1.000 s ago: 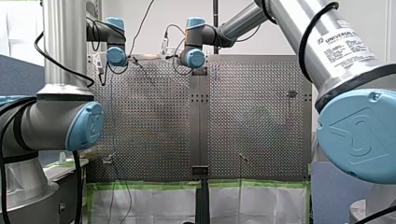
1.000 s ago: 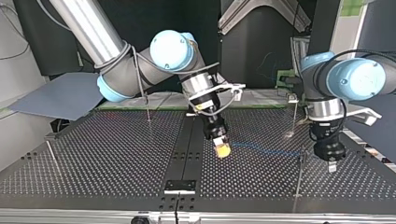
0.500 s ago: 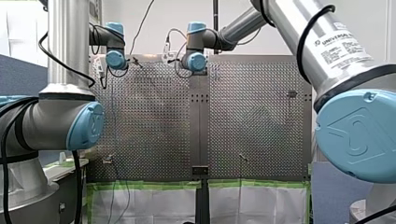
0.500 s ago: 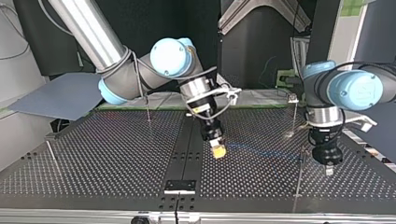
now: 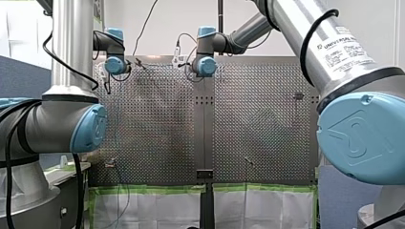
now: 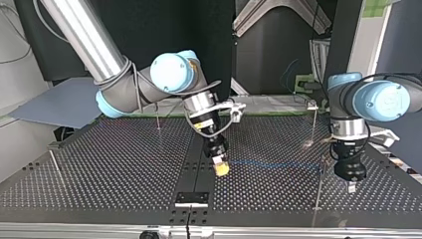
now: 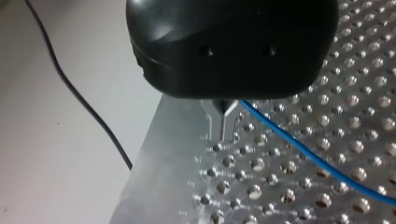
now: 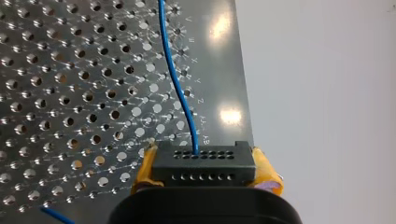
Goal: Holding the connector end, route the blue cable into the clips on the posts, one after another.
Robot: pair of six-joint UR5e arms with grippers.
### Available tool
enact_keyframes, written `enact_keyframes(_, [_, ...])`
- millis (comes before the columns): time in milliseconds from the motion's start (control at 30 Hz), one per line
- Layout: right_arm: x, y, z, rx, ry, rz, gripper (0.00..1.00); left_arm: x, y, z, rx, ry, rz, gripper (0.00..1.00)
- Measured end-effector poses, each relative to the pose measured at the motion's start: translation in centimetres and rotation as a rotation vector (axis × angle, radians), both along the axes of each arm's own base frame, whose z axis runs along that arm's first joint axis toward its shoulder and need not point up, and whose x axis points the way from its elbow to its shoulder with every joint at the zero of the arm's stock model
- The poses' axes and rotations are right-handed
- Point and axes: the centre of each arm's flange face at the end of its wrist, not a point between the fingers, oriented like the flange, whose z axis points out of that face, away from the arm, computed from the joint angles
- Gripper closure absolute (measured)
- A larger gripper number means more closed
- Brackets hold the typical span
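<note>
My right tool (image 6: pixel 221 170) hangs over the middle of the bench (image 6: pixel 114 169), toward its near edge, with the connector (image 8: pixel 203 162) clamped in it. The cable (image 6: pixel 273 163) runs from there to a post (image 6: pixel 319 185) at the top view's right. My left tool (image 6: pixel 351 188) is just right of that post, and another post (image 6: pixel 314 122) stands farther back.

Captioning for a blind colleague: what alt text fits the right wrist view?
My right gripper, with yellow pads, clamps a black connector from both sides. A blue cable leaves the connector's holes and runs ahead over the perforated table.
</note>
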Motion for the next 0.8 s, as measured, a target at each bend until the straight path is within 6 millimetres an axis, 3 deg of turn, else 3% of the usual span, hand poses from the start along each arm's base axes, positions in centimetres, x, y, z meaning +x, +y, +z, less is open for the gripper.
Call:
enact_keyframes(333, [0.0,-2.3,-0.5,-0.005,-0.001,-0.007,1.0,2.0,0.6,0.0,-0.037,-0.027,-0.023,1.0])
enact_keyframes(767, [-1.8,-5.3,0.4,-0.015,-0.016,-0.036,1.0,2.4,1.1,0.6,-0.045,-0.042,-0.029,1.0])
enact_keyframes(800, [-1.8,-5.3,0.4,-0.014,-0.016,-0.036,1.0,2.5,1.1,0.6,-0.045,-0.044,-0.031,0.96])
